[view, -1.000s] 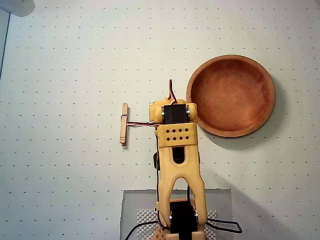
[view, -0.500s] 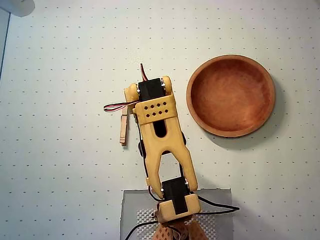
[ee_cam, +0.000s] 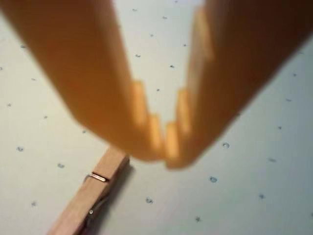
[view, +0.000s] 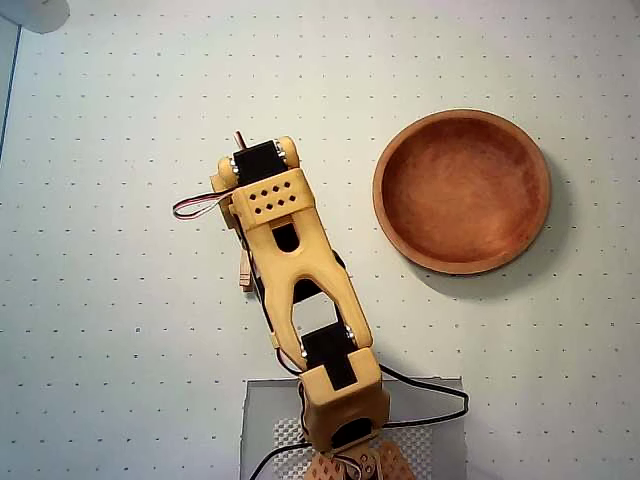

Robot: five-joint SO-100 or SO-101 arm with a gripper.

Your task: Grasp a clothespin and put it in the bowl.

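Matt wooden clothespin (ee_cam: 90, 196) with metal spring; smooth wooden bowl (view: 462, 191)

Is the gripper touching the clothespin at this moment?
No. In the wrist view the gripper, tips nearly closed, overlaps the clothespin end, but it is well above it. In the overhead view the arm hides most of it.

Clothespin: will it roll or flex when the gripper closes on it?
The clothespin looks like flat-sided wood lying flat on the table, so it probably won't roll. Likely stiff and light; it may skid. Its metal spring suggests squeezing the wrong end could open it.
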